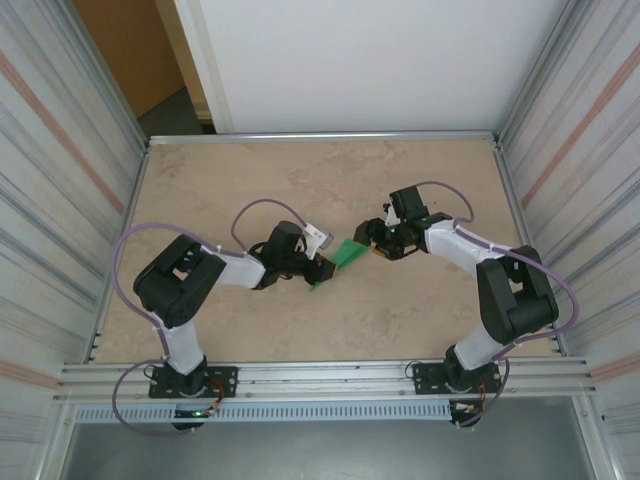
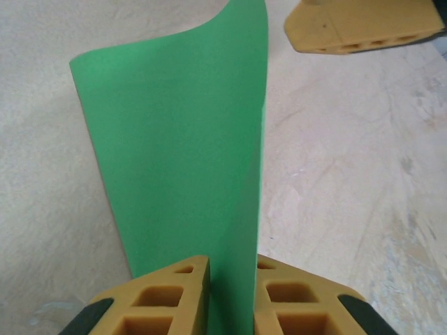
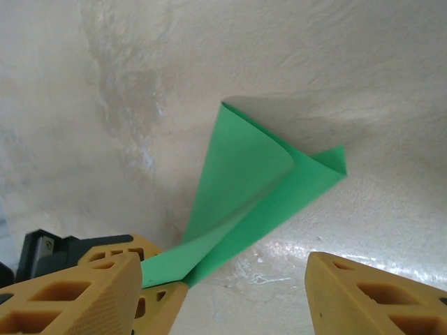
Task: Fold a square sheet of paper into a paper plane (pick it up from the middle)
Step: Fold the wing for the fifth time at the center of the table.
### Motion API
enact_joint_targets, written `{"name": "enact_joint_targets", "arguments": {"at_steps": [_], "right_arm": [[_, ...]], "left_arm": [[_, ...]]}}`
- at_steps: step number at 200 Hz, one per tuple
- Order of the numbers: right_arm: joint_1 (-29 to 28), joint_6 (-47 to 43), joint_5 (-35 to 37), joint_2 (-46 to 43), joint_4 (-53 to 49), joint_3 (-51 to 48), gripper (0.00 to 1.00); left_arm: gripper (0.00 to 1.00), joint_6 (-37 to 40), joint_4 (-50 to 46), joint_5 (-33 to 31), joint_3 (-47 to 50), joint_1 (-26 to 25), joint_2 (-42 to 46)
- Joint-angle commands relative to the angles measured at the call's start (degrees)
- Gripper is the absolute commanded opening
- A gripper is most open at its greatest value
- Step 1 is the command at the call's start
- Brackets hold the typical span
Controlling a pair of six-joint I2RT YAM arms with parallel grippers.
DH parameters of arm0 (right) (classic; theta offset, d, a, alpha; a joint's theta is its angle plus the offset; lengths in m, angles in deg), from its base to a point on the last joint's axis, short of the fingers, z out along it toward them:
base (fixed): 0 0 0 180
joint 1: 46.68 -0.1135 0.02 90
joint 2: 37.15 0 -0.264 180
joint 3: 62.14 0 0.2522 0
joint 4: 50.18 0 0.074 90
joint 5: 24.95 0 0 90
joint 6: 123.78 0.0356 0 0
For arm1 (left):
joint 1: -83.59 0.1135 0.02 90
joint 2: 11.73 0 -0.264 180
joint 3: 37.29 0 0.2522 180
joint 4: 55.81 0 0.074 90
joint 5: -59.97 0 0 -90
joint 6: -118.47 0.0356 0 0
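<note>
A: Held by one end in the left hand (image 2: 232, 279), clenched tight on the square sheet of paper (image 2: 174, 160), up over the middle of the bench (image 1: 300, 180). Stands loosely curled, partly folded.

B: And faces the right hand (image 3: 223, 269), released, spread wide just short of the free corner. Could go wrong how?

A: Likely by closing on one layer only, or by nudging the flap before pinching; would skew the crease. Could also tear or slip under a pull against that clamp.

B: Room to move?

A: Plenty of bare bench all round; well apart from the metal rim (image 1: 320, 135) and the side walls (image 1: 60, 160). Tight only between both hands, so calls for a slow, straight approach.
</note>
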Motion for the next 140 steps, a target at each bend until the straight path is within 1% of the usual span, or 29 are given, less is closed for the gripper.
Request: {"name": "enact_joint_targets", "arguments": {"at_steps": [1,31,50,73,98,140], "right_arm": [[-0.2,-10.2,1.9,-2.0,0.8,-0.8,0.63],[0.7,-11.9,-1.9,-2.3,3.9,-3.9,0.66],[-0.5,-10.3,-1.9,-2.3,6.4,-5.9,0.68],[-1.9,-6.4,1.4,-2.9,8.8,-8.2,0.71],[-3.5,-0.5,2.0,-3.6,13.7,-11.3,0.74],[-5.6,7.4,3.2,-1.6,18.0,-12.2,0.74]], "left_arm": [[0.19,-1.0,0.6,3.8,-1.3,1.0,-1.4],[0.18,-1.6,-0.4,4.8,-2.1,1.2,-2.2],[0.18,-1.7,-1.2,4.5,-2.4,1.1,-2.5],[0.18,-1.5,-1.9,3.8,-2.4,1.1,-2.5],[0.18,-0.8,-3.4,3.1,-2.9,0.6,-2.9],[0.18,-0.8,-4.5,1.1,-3.2,-0.5,-3.1]]}}
